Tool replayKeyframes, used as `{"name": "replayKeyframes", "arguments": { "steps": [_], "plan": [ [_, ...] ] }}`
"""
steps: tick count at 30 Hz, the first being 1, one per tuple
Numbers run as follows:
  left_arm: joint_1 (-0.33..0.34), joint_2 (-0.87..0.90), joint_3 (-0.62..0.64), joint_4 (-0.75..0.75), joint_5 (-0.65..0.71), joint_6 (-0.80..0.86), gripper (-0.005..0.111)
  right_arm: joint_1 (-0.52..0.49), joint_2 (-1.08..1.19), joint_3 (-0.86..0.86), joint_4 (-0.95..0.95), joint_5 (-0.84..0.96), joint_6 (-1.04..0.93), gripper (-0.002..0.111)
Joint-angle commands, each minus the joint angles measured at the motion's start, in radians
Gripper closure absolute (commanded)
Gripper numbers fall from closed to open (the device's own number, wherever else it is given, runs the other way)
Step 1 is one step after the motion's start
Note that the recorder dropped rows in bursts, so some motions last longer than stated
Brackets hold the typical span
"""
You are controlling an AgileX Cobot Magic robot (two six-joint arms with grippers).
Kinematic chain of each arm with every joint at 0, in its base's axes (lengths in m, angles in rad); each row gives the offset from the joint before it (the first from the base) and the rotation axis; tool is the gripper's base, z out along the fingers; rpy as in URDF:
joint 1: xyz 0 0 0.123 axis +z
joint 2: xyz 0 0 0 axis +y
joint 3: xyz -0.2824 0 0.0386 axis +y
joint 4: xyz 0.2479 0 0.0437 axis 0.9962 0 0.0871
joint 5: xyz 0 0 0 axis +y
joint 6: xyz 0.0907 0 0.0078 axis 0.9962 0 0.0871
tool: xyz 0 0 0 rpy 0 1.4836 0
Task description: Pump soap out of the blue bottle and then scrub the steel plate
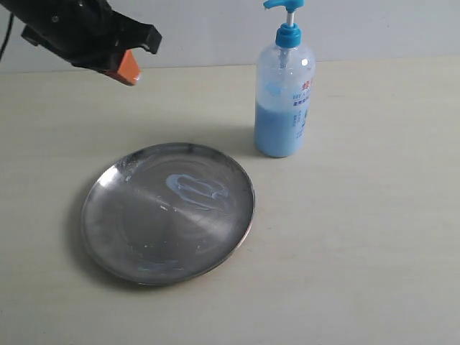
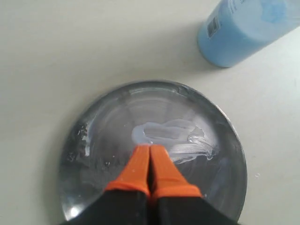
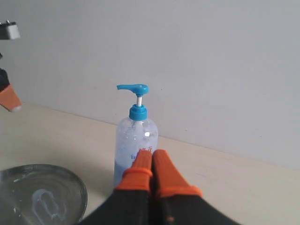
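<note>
The steel plate [image 1: 129,237] lies flat on the table with a pale blue smear of soap [image 1: 194,188] near its middle. The blue bottle [image 1: 284,100] stands upright behind and to the right of the plate, its pump head [image 1: 284,6] raised. My left gripper [image 1: 129,68] hangs high above the plate's far left side, orange fingers shut, empty. In the left wrist view the left gripper [image 2: 150,147] points down at the plate [image 2: 93,140] and the soap [image 2: 173,136]. My right gripper [image 3: 151,153] is shut and empty, short of the bottle [image 3: 135,140]; the exterior view does not show it.
A pale wall [image 1: 359,29] rises just behind the bottle at the table's back edge. The beige tabletop [image 1: 359,251] stretches to the right and front of the plate.
</note>
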Motion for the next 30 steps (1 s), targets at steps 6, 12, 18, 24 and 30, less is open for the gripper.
{"name": "replayKeyframes", "arguments": {
  "steps": [6, 12, 18, 24, 30],
  "plan": [
    [0.005, -0.245, 0.182, 0.017, -0.075, 0.015, 0.107, -0.003, -0.008, 0.011, 0.001, 0.006, -0.020, 0.108],
    [0.005, -0.406, 0.313, 0.013, -0.150, 0.015, 0.107, -0.003, -0.008, 0.011, 0.001, 0.025, -0.020, 0.108],
    [0.005, -0.621, 0.477, -0.006, -0.243, 0.015, 0.107, -0.003, -0.008, 0.013, 0.003, 0.016, -0.020, 0.108],
    [0.005, -0.930, 0.654, -0.006, -0.307, 0.015, 0.107, -0.003, -0.002, 0.051, 0.010, -0.044, -0.020, 0.108],
    [0.005, -1.236, 0.798, -0.006, -0.379, 0.025, 0.107, -0.003, 0.120, 0.051, 0.034, -0.054, -0.020, 0.108]
  ]
}}
